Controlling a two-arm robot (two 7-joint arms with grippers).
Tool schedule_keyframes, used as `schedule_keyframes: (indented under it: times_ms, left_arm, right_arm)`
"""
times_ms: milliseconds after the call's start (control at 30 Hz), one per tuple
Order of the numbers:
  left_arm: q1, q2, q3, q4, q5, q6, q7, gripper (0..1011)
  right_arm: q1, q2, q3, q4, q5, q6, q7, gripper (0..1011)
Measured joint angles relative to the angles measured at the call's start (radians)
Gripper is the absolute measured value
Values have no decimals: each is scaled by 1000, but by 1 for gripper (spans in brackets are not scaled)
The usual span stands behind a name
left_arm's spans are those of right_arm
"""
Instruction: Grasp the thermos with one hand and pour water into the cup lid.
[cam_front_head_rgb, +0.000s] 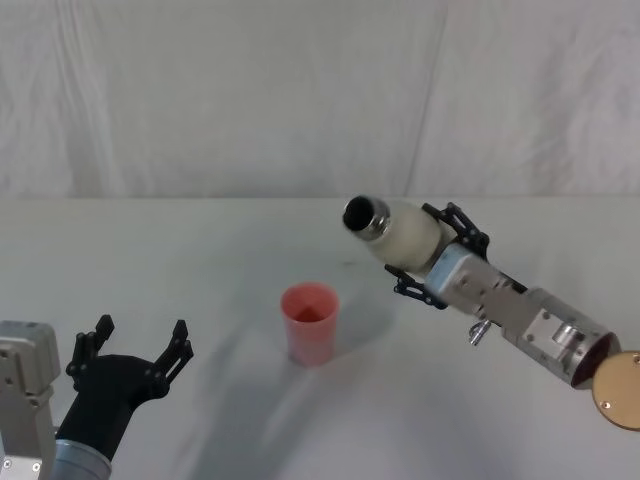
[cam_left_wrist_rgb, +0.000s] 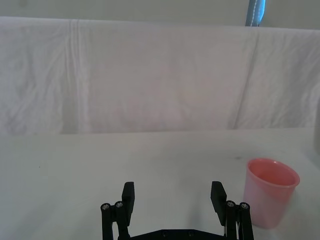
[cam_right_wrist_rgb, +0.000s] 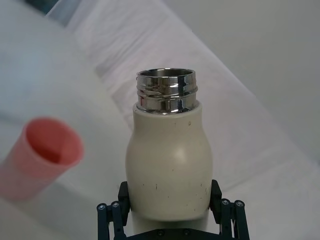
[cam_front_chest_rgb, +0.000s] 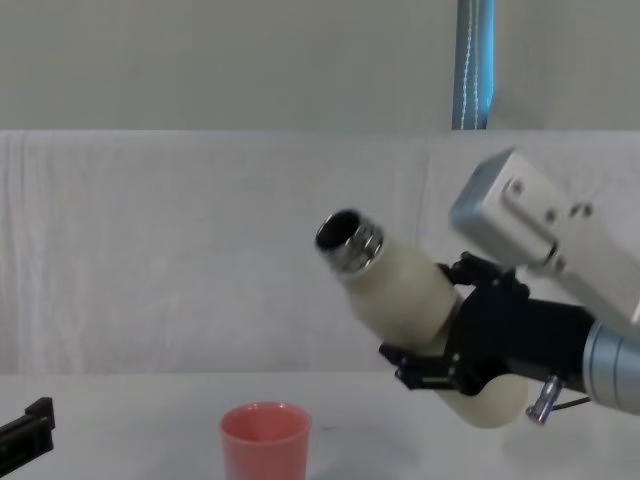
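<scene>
- Thermos (cam_front_head_rgb: 405, 233): cream-white bottle, held clear of the table in mid-air to the robot's right of centre. It is tilted, with its threaded steel neck (cam_right_wrist_rgb: 166, 96) raised and pointing up-left toward the cup lid's side. The mouth is open and uncapped. The chest view shows the base lower right and the neck upper left (cam_front_chest_rgb: 350, 240).
- Right gripper (cam_front_head_rgb: 432, 258): black fingers clamped on either side of the thermos body, near its lower half. The silver arm runs back toward the lower right.
- Cup lid (cam_front_head_rgb: 310, 322): salmon-pink cup, upright on the table, open side up. It stands below and to the left of the thermos mouth, apart from it. The inside looks pink; any contents cannot be told.
- Left gripper (cam_front_head_rgb: 135, 352): low at the near left of the table, fingers spread wide, gripping nothing. It sits well apart from the cup lid (cam_left_wrist_rgb: 270, 192).
- Table (cam_front_head_rgb: 200, 260): white cloth surface, with a white draped backdrop (cam_front_chest_rgb: 200, 250) behind.
</scene>
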Motion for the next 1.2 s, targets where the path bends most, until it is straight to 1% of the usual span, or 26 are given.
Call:
schedule_keyframes:
  times_ms: [33,67,100,133,167,233,267,333,367,400,467,500,600,700,900,1200]
  left_arm:
    - [0,0,0,0,0,0,0,1001]
    - [0,0,0,0,0,0,0,1001]
    - [0,0,0,0,0,0,0,1001]
    - [0,0,0,0,0,0,0,1001]
    - [0,0,0,0,0,0,0,1001]
    - [0,0,0,0,0,0,0,1001]
    - [0,0,0,0,0,0,0,1001]
    - [0,0,0,0,0,0,0,1001]
    - [0,0,0,0,0,0,0,1001]
    - [0,0,0,0,0,0,0,1001]
    - [0,0,0,0,0,0,0,1001]
    - [0,0,0,0,0,0,0,1001]
    - [0,0,0,0,0,0,0,1001]
    - [0,0,0,0,0,0,0,1001]
    - [0,0,0,0,0,0,0,1001]
    - [0,0,0,0,0,0,0,1001]
  right_arm:
    - [-9,-4,11,-11,20,10,4,957]
    - [-28,-11,33,-32,59,30,11,957]
    - [-35,-14,42,-41,72,37,13,957]
    - [-52,-21,62,-58,107,54,18,957]
    - [-52,-21,62,-58,107,54,18,957]
    - [-82,-30,95,-88,164,75,28,957]
    - [-82,-30,95,-88,164,75,28,957]
    - [-106,-37,123,-112,219,91,39,957]
    - [-106,-37,123,-112,219,91,39,957]
    - [-117,-40,138,-122,246,98,44,957]
    - [-126,-43,151,-129,273,107,48,957]
    - [-137,-47,165,-137,301,114,53,957]
    - [-154,-53,183,-149,345,124,60,957]
    - [-177,-60,208,-165,411,138,72,957]
    - [-203,-60,228,-182,475,152,77,957]
    - [-233,-52,250,-216,540,190,65,957]
